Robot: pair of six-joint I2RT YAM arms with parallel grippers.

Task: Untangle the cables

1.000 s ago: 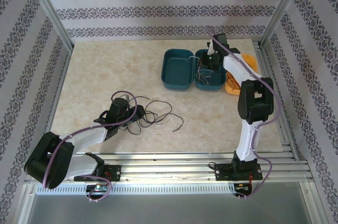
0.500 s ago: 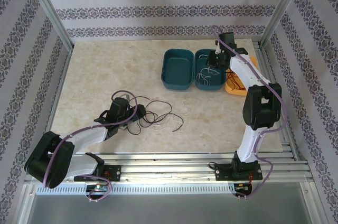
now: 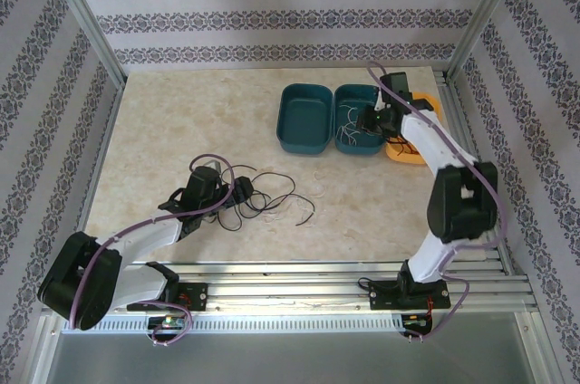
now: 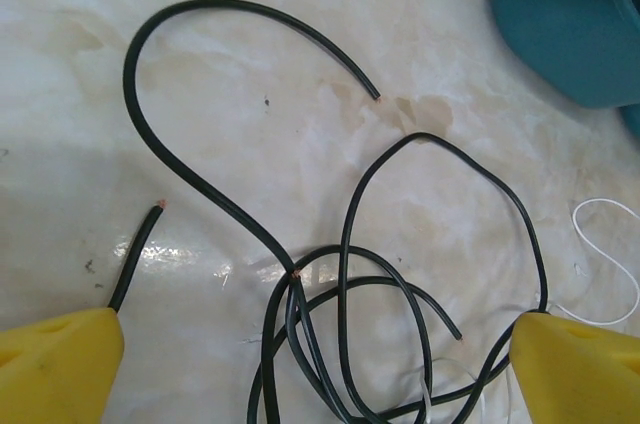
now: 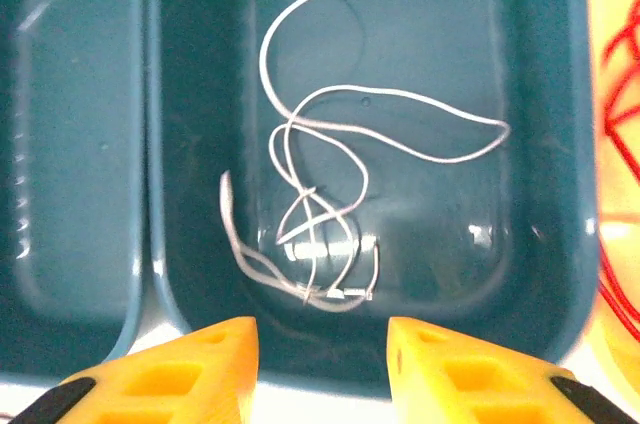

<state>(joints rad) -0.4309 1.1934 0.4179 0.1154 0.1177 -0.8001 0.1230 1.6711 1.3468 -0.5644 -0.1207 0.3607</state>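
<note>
A loose tangle of black cables [image 4: 380,284] lies on the marble table, seen from above as dark loops [image 3: 272,198]. My left gripper [image 4: 315,332] hovers over it, open wide, its yellow fingers [image 4: 55,364] on either side of the loops and holding nothing. In the top view the left gripper [image 3: 237,192] sits at the tangle's left edge. Thin white cables [image 5: 330,194] lie curled in the right teal bin [image 5: 540,244]. My right gripper [image 5: 320,339] is above that bin's near wall, open and empty. Red cables [image 5: 622,74] lie in the orange bin.
A second teal bin [image 3: 304,119] stands left of the right teal bin [image 3: 359,144], and the orange bin [image 3: 410,148] is on its right. A few white strands [image 3: 313,192] lie on the table beside the black tangle. A metal frame surrounds the table.
My right gripper has opened, lifted from the right teal bin and shifted right, leaving white cables inside. My left gripper has opened wider over the black tangle.
</note>
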